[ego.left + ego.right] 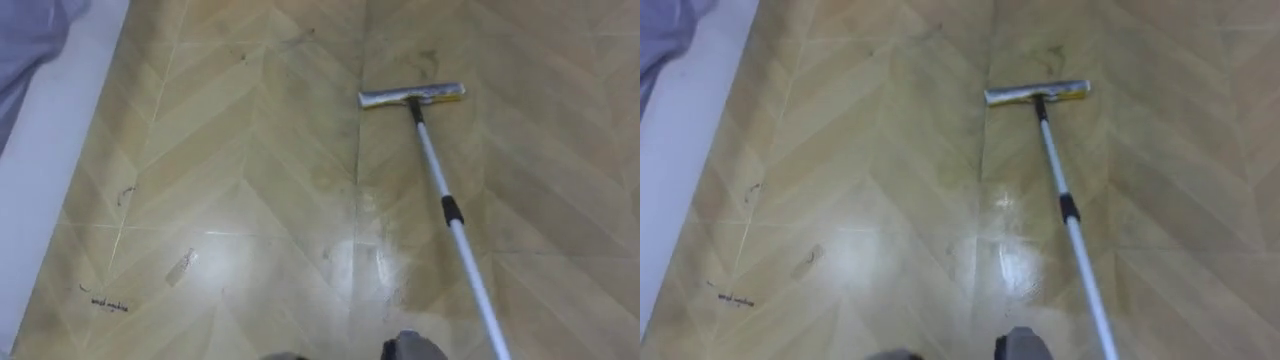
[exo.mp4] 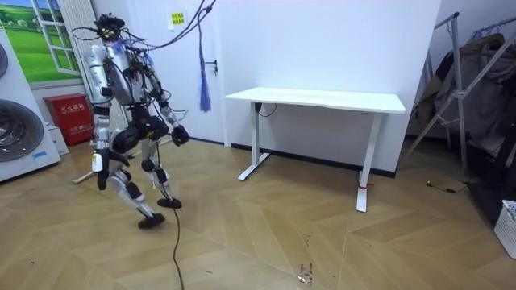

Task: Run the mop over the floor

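The mop lies out in front of me on the herringbone wood floor. Its flat silver head (image 1: pixel 412 95) rests on the boards with a yellow end to the right. The white pole (image 1: pixel 455 225), with a black collar halfway, runs back to the lower right and leaves the view. In the room view I stand mid-stride at the room view's left, bent forward. The mop head (image 2: pixel 81 178) is on the floor beside me. One hand (image 2: pixel 179 135) hangs at hip height and the other hand (image 2: pixel 98 163) is lower. Their grip is too small to read.
A white strip (image 1: pixel 40 170) and blue-grey cloth (image 1: pixel 30 40) border the floor on my left. Dark scuffs (image 1: pixel 105 303) and a wet sheen (image 1: pixel 370 260) mark the boards. A washing machine (image 2: pixel 20 133), red box (image 2: pixel 71 117), white desk (image 2: pixel 322 100) and clothes rack (image 2: pixel 476 80) stand around.
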